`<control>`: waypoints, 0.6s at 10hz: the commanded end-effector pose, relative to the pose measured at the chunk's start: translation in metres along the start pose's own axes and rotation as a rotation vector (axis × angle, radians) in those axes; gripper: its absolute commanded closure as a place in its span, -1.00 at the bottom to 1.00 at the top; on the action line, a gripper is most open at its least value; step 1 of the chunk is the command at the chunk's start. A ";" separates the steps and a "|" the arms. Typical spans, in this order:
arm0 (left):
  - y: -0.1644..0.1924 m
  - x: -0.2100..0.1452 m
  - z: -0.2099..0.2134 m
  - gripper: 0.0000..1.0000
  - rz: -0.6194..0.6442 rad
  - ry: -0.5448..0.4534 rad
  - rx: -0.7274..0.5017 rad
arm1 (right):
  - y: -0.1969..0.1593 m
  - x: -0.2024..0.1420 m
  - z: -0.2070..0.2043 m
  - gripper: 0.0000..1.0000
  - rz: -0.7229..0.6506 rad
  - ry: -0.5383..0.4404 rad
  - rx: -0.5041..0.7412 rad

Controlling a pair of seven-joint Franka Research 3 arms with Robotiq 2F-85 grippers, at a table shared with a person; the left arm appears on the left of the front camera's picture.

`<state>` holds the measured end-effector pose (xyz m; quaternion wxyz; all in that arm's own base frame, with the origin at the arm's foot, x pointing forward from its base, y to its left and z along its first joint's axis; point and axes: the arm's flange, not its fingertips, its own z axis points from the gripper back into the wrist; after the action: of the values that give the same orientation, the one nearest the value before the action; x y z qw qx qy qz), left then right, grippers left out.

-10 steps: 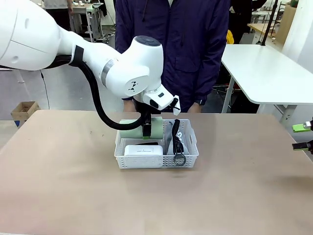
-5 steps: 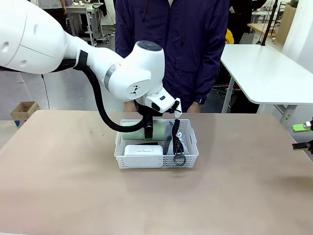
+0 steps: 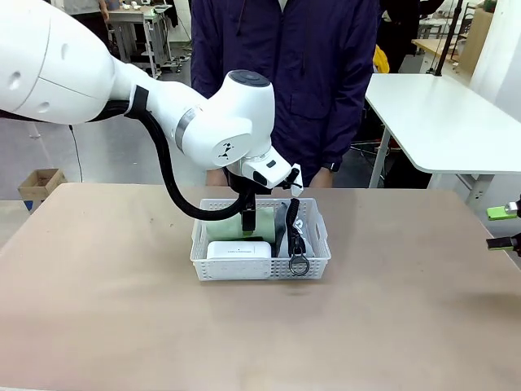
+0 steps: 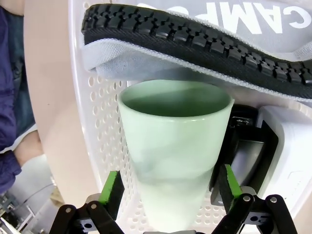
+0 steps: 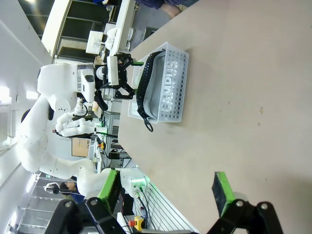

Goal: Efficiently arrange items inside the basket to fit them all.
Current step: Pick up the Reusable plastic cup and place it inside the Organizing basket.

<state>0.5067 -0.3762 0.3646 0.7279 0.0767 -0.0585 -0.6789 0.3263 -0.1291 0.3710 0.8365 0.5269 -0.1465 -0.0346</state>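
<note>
The white basket (image 3: 262,268) sits mid-table before the person. Inside it, the grey "CAMPUS" pouch (image 3: 298,233) stands on edge at the right and the white rounded box (image 3: 238,249) lies at the front left. My left gripper (image 3: 247,217) reaches down into the back left part. In the left wrist view its green pads (image 4: 115,189) flank the pale green cup (image 4: 175,146), lying on its side, with a thin gap each side, so the gripper (image 4: 170,187) is open. The black stapler-like object (image 4: 246,146) lies between cup and box (image 4: 295,161), beside the pouch (image 4: 243,19). My right gripper (image 3: 505,228) rests open at the table's right edge.
A person in a dark jacket (image 3: 285,81) stands close behind the basket at the far edge. A white table (image 3: 440,122) stands at the back right. The right wrist view shows the basket (image 5: 174,92) far off across bare tabletop (image 5: 234,97).
My left gripper has lowered the cup from just above the basket down into its back left part, and its pads now stand slightly off the cup. The right arm stays still.
</note>
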 end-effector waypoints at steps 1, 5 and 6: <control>0.000 -0.006 0.008 -1.00 0.001 0.004 0.017 | 0.005 0.001 0.001 -1.00 -0.013 -0.008 0.012; -0.013 -0.026 0.045 -1.00 0.016 -0.074 0.008 | 0.005 0.001 0.001 -1.00 -0.013 -0.008 0.012; -0.026 -0.043 0.070 -1.00 0.021 -0.141 -0.028 | 0.005 0.001 0.001 -1.00 -0.013 -0.008 0.012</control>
<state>0.4905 -0.3648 0.4112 0.7352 0.0539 -0.0878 -0.6699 0.3264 -0.1290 0.3710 0.8365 0.5269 -0.1464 -0.0345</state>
